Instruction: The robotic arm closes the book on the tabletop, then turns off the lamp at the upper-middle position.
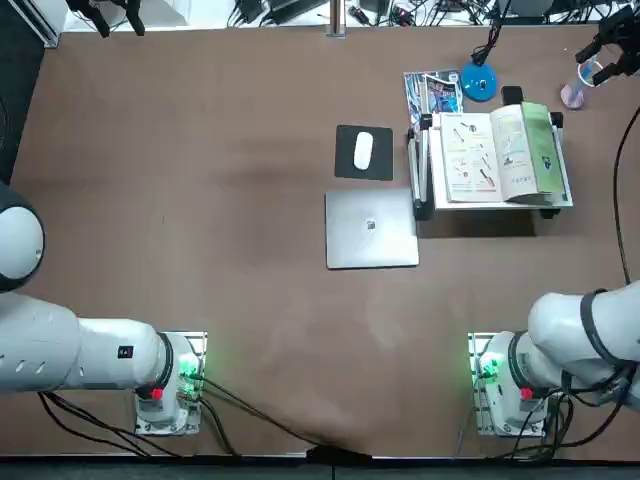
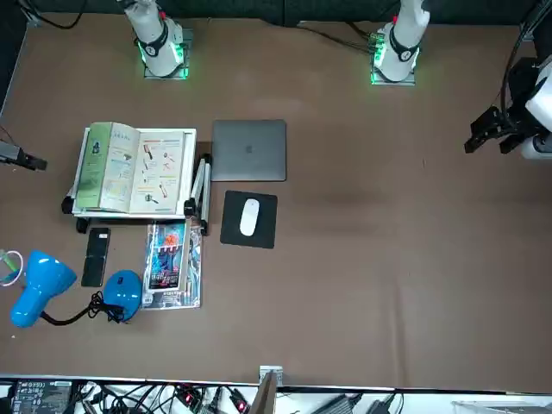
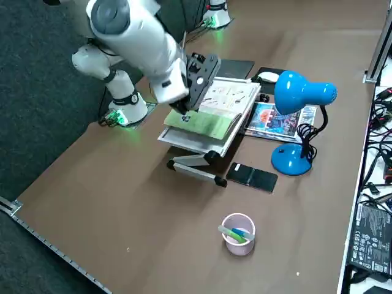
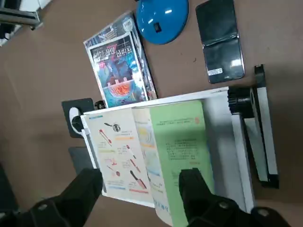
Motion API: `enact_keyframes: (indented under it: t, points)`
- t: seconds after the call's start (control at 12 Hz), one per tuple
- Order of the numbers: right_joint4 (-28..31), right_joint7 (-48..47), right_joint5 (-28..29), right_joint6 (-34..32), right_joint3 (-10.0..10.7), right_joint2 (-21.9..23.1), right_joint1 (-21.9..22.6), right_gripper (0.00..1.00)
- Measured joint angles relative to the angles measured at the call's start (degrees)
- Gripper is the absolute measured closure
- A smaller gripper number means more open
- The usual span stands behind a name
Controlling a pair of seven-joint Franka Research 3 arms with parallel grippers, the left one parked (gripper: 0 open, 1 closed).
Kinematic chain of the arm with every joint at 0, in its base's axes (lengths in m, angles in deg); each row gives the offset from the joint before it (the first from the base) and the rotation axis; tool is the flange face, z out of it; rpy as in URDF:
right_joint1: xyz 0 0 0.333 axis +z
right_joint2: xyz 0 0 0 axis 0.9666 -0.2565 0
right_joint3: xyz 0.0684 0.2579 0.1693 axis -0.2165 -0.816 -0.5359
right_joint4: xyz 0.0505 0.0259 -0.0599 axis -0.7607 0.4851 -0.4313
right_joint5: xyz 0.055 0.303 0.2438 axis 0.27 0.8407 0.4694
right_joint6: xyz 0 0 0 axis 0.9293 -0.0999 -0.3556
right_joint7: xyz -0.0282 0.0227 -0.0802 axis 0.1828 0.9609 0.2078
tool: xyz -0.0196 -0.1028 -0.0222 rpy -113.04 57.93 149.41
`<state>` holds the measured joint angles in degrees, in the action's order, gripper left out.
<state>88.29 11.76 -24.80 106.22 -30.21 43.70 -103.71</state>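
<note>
Two printed pages of the book (image 4: 156,156) show, lying open on a white stand (image 4: 222,142) beneath the right jaws (image 4: 139,196), which are wide apart with nothing between them. Beyond them, past the stand, are a leaflet (image 4: 118,71), the lamp's blue base (image 4: 162,19) and a black phone (image 4: 220,42), all on the counter (image 4: 42,118).

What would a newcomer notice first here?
The open book, white pages and green cover, lying on a raised white stand. Then the bright-blue lamp beyond it, beside the glossy leaflet. The right gripper hovers over the book, fingers apart.
</note>
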Motion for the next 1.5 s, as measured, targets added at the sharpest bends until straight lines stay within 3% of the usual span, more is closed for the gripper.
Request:
enact_keyframes:
  t: [0.67,1.17,1.5]
  points:
    - [0.2,12.5,9.1,-0.2,0.0,-10.4,-7.2,0.00]
    - [0.4,17.7,13.3,-1.2,0.0,-16.3,-7.4,0.00]
    - [0.4,18.4,13.5,-1.2,-0.1,-17.7,-7.4,0.04]
